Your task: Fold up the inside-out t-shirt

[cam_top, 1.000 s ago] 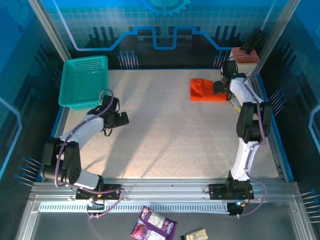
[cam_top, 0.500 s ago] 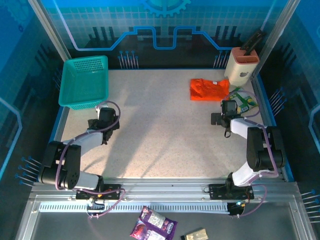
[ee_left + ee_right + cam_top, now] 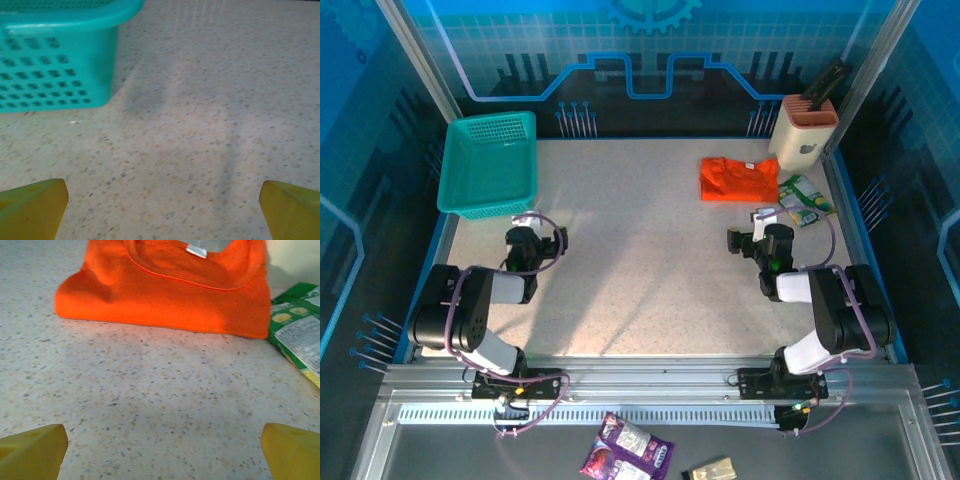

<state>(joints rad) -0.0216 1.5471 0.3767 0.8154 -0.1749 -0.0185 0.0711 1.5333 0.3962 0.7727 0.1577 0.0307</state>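
T-shirt (image 3: pixel 165 295) lies folded flat (orange, tag showing).

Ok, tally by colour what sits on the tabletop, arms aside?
Orange: 1, the t-shirt
Teal: 1, the basket
Green: 1, the packet
Cream: 1, the holder
Total: 4

t-shirt (image 3: pixel 165 295): thin orange cloth, matt, softly creased; small white label at the neck.
table (image 3: pixel 150 405): hard, matt, pale speckled stone-look top.
basket (image 3: pixel 60 75): teal moulded plastic, perforated, faint sheen.
packet (image 3: pixel 295 325): green printed film, glossy.
frame rail (image 3: pixel 650 372): bare grey metal, satin.
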